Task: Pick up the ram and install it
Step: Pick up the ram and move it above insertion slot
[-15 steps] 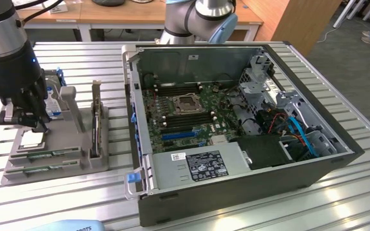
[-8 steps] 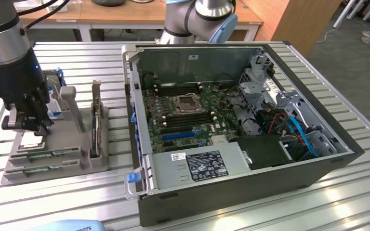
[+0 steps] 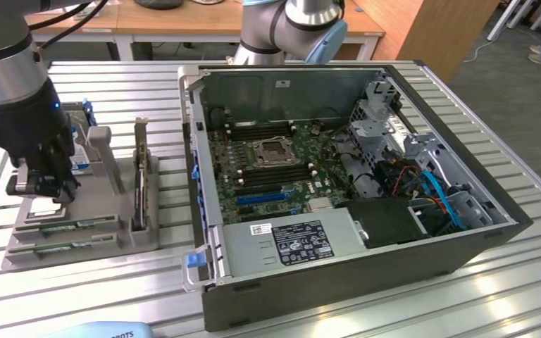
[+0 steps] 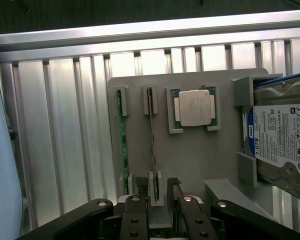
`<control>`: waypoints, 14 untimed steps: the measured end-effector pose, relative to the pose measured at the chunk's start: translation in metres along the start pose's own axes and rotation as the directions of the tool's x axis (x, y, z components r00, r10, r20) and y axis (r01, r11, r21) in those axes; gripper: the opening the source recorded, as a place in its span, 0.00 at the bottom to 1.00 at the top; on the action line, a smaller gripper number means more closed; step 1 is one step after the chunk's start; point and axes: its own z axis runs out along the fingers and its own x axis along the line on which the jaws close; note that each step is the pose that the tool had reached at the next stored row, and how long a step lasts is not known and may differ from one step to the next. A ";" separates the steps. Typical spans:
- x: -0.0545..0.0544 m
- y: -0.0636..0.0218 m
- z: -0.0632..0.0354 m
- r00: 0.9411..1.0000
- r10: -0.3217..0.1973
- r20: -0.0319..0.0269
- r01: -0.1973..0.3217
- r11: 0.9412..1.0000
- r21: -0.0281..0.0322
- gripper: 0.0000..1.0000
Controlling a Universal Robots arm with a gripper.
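Two green ram sticks stand on edge in slots of the grey holder (image 4: pixel 190 160). One ram stick (image 4: pixel 122 145) is the outer one, the other ram stick (image 4: pixel 151 130) lies beside it. My gripper (image 4: pixel 158 189) hovers over the end of the second stick, open, with a black finger (image 4: pixel 142 186) on each side of it and nothing gripped. In the exterior view the gripper (image 3: pixel 43 189) hangs above the holder (image 3: pixel 110 243) at that view's left, and the sticks (image 3: pixel 64 227) lie just in front of it.
A silver processor chip (image 4: pixel 194 107) and a hard drive (image 4: pixel 282 142) sit on the same holder. A dark expansion card (image 3: pixel 141 176) stands upright in it. The open computer case (image 3: pixel 346 183) with its motherboard (image 3: pixel 270 158) lies on the exterior view's right of the holder, on a slatted aluminium table (image 3: pixel 92 296).
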 end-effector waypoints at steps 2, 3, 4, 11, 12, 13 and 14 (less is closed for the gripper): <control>0.002 -0.0001 0.0000 1.000 0.000 0.000 0.000 1.000 0.000 0.29; 0.002 -0.0001 0.0000 1.000 0.000 0.000 0.000 1.000 0.000 0.29; 0.003 -0.0002 -0.0001 1.000 0.000 0.000 0.000 1.000 0.000 0.29; 0.006 -0.0004 0.0000 1.000 0.000 0.000 0.000 1.000 0.000 0.29; 0.006 -0.0004 0.0003 1.000 0.000 0.000 0.000 1.000 0.000 0.29; 0.006 -0.0004 0.0011 1.000 0.000 0.000 0.000 1.000 0.000 0.29; 0.006 -0.0004 0.0022 1.000 0.000 0.000 0.000 1.000 0.000 0.29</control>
